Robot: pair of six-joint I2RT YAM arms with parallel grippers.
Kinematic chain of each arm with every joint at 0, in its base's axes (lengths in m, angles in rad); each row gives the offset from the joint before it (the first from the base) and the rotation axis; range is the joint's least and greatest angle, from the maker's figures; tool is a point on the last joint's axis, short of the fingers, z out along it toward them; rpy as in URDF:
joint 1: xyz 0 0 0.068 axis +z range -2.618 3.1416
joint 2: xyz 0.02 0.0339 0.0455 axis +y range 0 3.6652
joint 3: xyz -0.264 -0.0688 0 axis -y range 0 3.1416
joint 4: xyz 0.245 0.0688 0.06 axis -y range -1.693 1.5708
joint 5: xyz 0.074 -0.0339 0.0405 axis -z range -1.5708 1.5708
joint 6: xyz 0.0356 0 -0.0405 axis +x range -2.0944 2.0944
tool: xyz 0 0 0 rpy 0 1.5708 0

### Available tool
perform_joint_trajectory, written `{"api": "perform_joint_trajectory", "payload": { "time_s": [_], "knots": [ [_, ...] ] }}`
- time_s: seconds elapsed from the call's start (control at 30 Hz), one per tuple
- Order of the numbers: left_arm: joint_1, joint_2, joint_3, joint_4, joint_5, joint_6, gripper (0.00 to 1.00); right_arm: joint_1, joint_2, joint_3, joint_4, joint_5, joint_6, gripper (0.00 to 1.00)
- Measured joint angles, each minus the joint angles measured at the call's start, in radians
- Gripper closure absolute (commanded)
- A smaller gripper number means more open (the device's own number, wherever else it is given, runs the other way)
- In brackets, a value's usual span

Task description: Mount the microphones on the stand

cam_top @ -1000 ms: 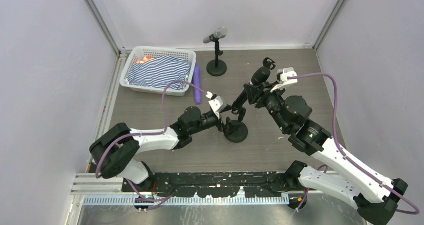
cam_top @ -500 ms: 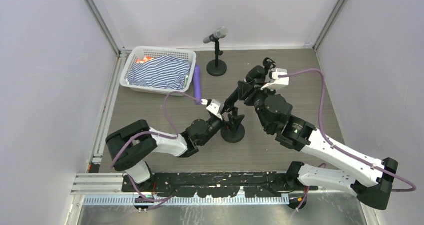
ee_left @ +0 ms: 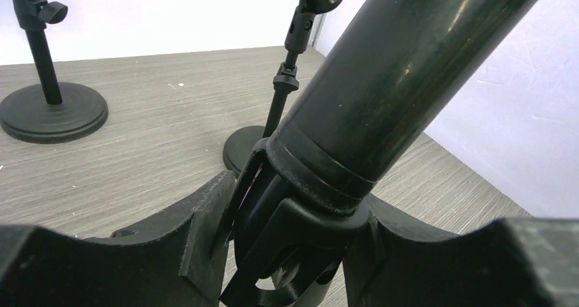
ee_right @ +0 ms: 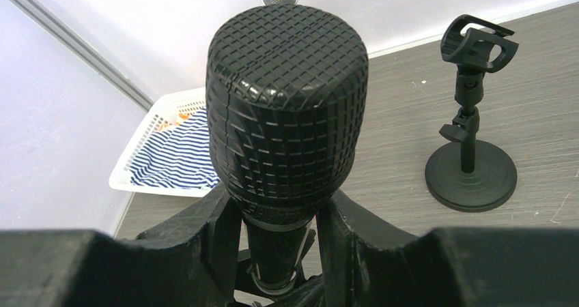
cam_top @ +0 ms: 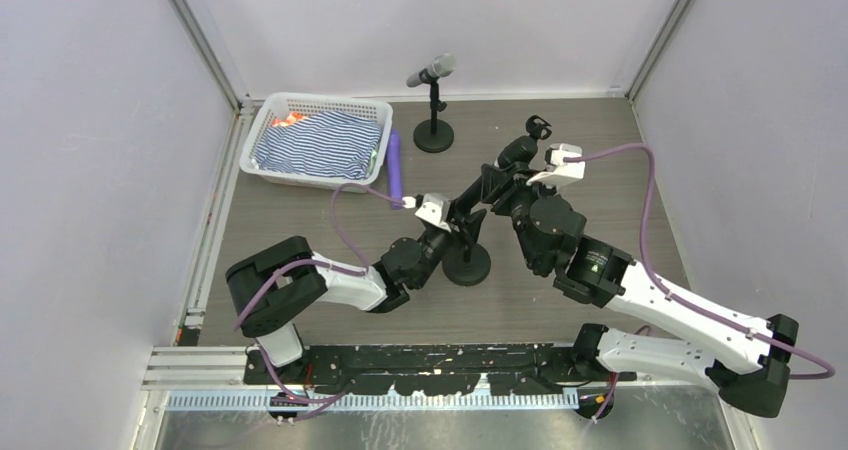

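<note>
A black microphone (cam_top: 478, 193) slants down from its head (ee_right: 287, 95) to the clip (ee_left: 300, 232) of the middle stand (cam_top: 468, 266). My right gripper (ee_right: 280, 225) is shut on its body just below the head. My left gripper (ee_left: 293, 211) is closed round that clip, a finger (ee_left: 198, 232) on each side, where the microphone's lower end (ee_left: 403, 68) enters it. A silver-grey microphone (cam_top: 431, 70) sits in the back stand (cam_top: 433, 138). Flat beside the basket lies a purple tube (cam_top: 396, 165).
An empty stand (ee_right: 471, 164) with an open clip (cam_top: 539, 127) stands behind my right gripper (cam_top: 497, 180). A white basket (cam_top: 270, 120) holding striped cloth (cam_top: 318, 140) sits at the back left. Pale walls close in the table on three sides.
My left gripper has moved in on the middle stand's clip and closed round it. The right arm has shifted the black microphone slightly, its lower end staying at the clip.
</note>
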Motion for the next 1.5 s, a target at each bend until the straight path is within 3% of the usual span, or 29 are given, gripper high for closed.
{"api": "perform_joint_trajectory", "payload": {
  "time_s": [0.1, 0.4, 0.67, 0.73, 0.97, 1.03, 1.13, 1.3, 1.5],
  "knots": [
    [-0.002, 0.0, -0.001, 0.002, -0.001, 0.005, 0.99, 0.001, -0.017, -0.021, 0.021, -0.004, -0.008, 0.99],
    [-0.002, -0.054, -0.036, -0.05, 0.105, 0.101, 1.0, 0.008, -0.163, -0.147, 0.098, -0.075, -0.068, 0.99],
    [0.07, -0.175, -0.023, -0.294, 0.418, 0.268, 0.99, 0.011, -0.344, -0.313, 0.166, -0.051, 0.019, 0.99],
    [0.092, -0.195, -0.011, -0.354, 0.491, 0.304, 0.91, 0.012, -0.374, -0.343, 0.183, -0.042, 0.038, 0.99],
    [0.134, -0.208, 0.004, -0.405, 0.61, 0.328, 0.24, 0.011, -0.42, -0.407, 0.25, -0.027, 0.063, 0.99],
    [0.136, -0.208, 0.0, -0.408, 0.61, 0.311, 0.13, 0.011, -0.425, -0.417, 0.259, -0.02, 0.055, 0.99],
    [0.135, -0.208, -0.024, -0.389, 0.585, 0.253, 0.06, 0.011, -0.424, -0.423, 0.275, -0.02, 0.043, 0.99],
    [0.082, -0.201, -0.093, -0.301, 0.419, 0.16, 0.07, 0.011, -0.424, -0.424, 0.29, -0.02, 0.018, 0.99],
    [-0.039, -0.157, -0.1, -0.212, 0.185, 0.117, 0.31, 0.011, -0.424, -0.424, 0.297, -0.021, 0.002, 0.99]
  ]
}}
